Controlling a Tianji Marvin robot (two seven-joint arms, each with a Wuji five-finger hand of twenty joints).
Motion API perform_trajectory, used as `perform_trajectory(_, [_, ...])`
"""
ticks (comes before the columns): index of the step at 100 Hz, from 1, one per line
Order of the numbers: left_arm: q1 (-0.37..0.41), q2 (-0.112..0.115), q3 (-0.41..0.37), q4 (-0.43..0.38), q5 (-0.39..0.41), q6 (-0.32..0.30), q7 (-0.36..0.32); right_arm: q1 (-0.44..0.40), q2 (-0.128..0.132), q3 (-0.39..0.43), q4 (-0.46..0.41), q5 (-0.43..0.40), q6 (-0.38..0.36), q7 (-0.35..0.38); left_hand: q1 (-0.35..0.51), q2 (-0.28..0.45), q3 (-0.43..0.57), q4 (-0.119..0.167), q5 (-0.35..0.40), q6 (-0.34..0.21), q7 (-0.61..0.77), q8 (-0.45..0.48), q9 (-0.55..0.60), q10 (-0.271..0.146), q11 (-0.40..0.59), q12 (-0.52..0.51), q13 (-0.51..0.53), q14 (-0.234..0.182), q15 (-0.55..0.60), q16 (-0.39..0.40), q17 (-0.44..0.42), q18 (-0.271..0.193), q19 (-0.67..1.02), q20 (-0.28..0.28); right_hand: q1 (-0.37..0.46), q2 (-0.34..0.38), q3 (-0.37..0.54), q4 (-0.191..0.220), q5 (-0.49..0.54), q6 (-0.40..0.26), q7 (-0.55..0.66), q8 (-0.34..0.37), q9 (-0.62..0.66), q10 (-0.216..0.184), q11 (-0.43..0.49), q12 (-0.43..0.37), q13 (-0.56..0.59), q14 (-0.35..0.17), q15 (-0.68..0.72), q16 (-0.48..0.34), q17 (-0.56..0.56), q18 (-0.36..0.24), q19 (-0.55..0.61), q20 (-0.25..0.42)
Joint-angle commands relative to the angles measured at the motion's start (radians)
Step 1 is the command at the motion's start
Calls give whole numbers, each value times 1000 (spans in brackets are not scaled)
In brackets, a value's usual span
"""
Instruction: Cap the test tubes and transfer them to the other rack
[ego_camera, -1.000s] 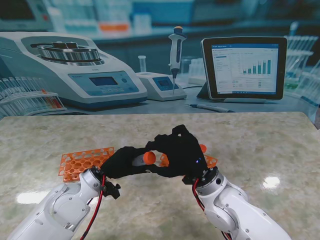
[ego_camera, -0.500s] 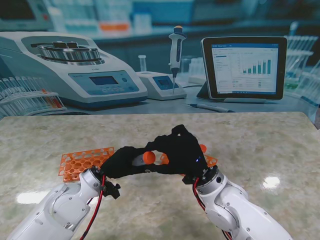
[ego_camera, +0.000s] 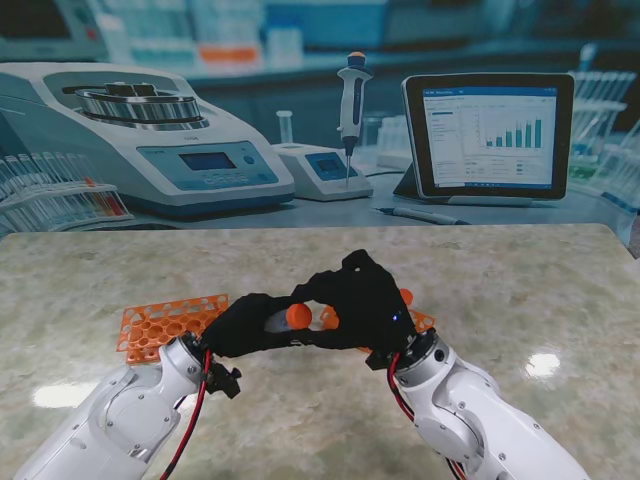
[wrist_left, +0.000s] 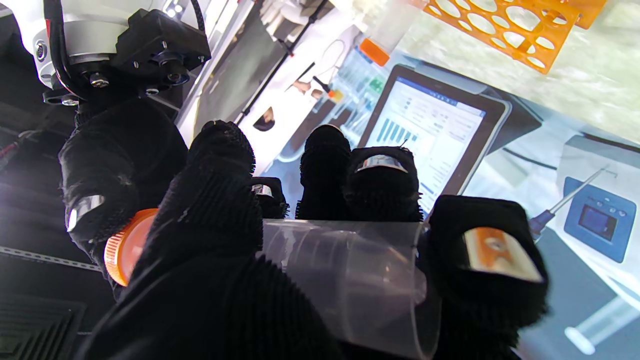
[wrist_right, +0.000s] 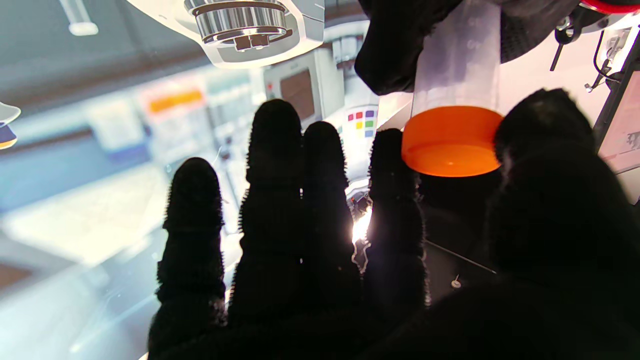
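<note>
A clear test tube (ego_camera: 277, 320) with an orange cap (ego_camera: 298, 316) on its end is held in the air over the surface (ego_camera: 520, 290), between the two black-gloved hands. Its long axis lies roughly level and runs left to right in the stand view, the capped end pointing right. No contents can be made out inside the tube in the left wrist view.

The left hand (ego_camera: 245, 325) is wrapped around the barrel of the tube, its fingers (wrist_left: 322, 172) curled over one side and the thumb pressed against the other. The right hand (ego_camera: 360, 305) is met at the capped end: in the right wrist view the cap is seen between the thumb and the nearest finger (wrist_right: 395, 200), the other fingers standing nearly straight and close together. Whether the cap is actually pinched cannot be told.

An orange rack (ego_camera: 165, 325) lies on the surface to the left, behind the left hand, and its visible holes are empty. A second orange rack (ego_camera: 420, 320) is mostly hidden behind the right hand, with an orange-capped tube (ego_camera: 405, 296) showing just to the right of the hand.
</note>
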Motion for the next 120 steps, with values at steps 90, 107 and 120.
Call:
perform_trajectory(90, [4, 1, 3, -9, 0, -6, -7, 5, -6, -18, -9, 8, 5, 4, 40, 52, 6, -9, 10, -53, 58, 64, -6, -37, 1, -6, 24, -40, 8, 5, 31, -121, 158, 18, 271, 153, -264, 55, -10, -128, 269, -186, 83, -37, 14, -11, 74, -18, 21, -14, 23, -11, 26, -3])
perform_trajectory(107, [5, 1, 4, -10, -1, -7, -7, 5, -7, -16, -11, 10, 6, 10, 40, 52, 6, -9, 10, -53, 58, 64, -6, -37, 1, -6, 24, -40, 8, 5, 31, -121, 158, 18, 358, 215, -324, 74, 20, -155, 300, -211, 117, -43, 21, -17, 97, -20, 33, -16, 32, -11, 30, -7])
perform_trajectory(120, [4, 2, 7, -10, -1, -9, -9, 3, -7, -11, -14, 15, 0, 21, 41, 52, 6, -9, 11, -53, 58, 64, -7, -36, 1, -6, 24, -40, 8, 5, 31, -121, 158, 18, 395, 249, -333, 72, 42, -170, 308, -214, 137, -47, 27, -17, 110, -20, 42, -15, 36, -11, 33, -8])
